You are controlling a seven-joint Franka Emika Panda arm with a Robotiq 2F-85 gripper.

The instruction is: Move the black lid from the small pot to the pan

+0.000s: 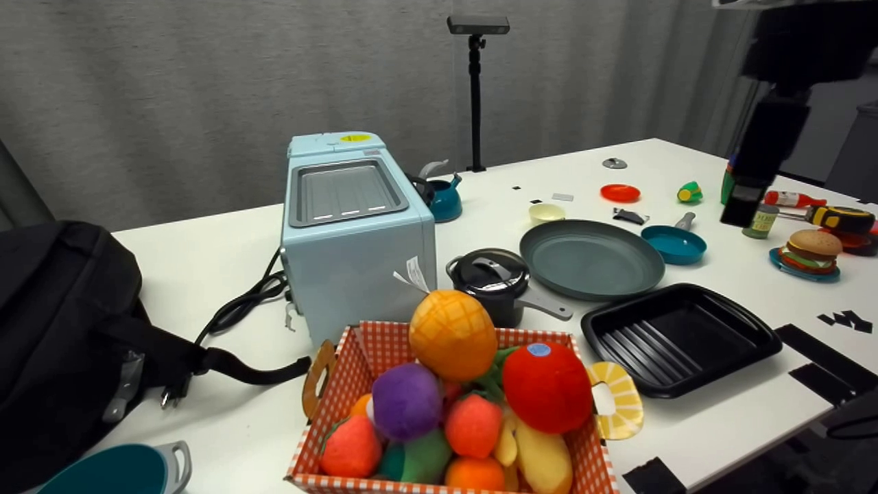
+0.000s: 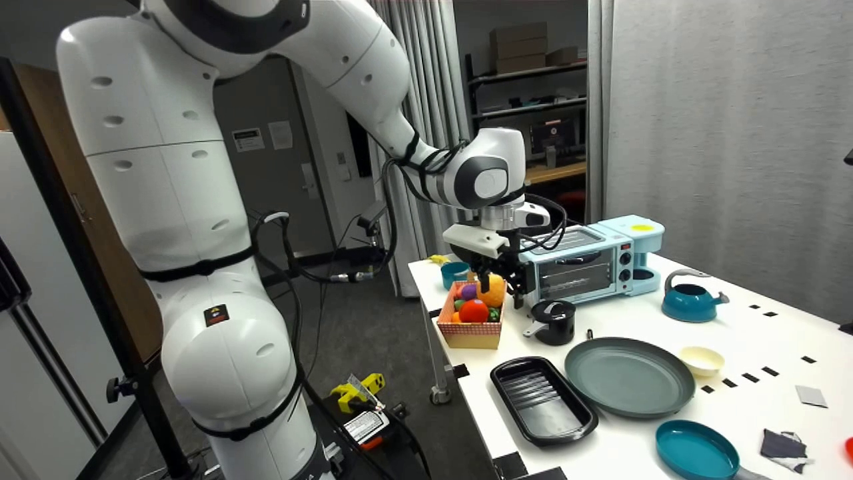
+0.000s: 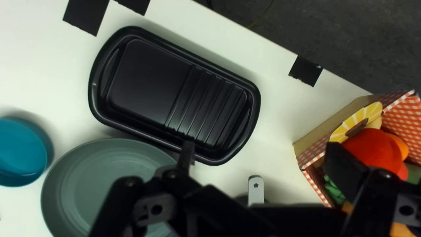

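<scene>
White table [image 2: 753,400], grey curtain [image 1: 206,89] behind. Black lid [image 2: 553,309] sits on small pot [image 2: 561,331], lower than and apart from your wide-spread gripper [image 3: 260,146].

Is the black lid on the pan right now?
No, in an exterior view the black lid sits on the small pot, with the pan beside that pot.

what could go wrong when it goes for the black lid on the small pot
The open gripper might bump the orange plush toy rising from the basket, beside the small pot. The black lid offers only a small grip, so a poor grasp might slip. The pot's long handle juts out and could be knocked, turning the pot.
</scene>
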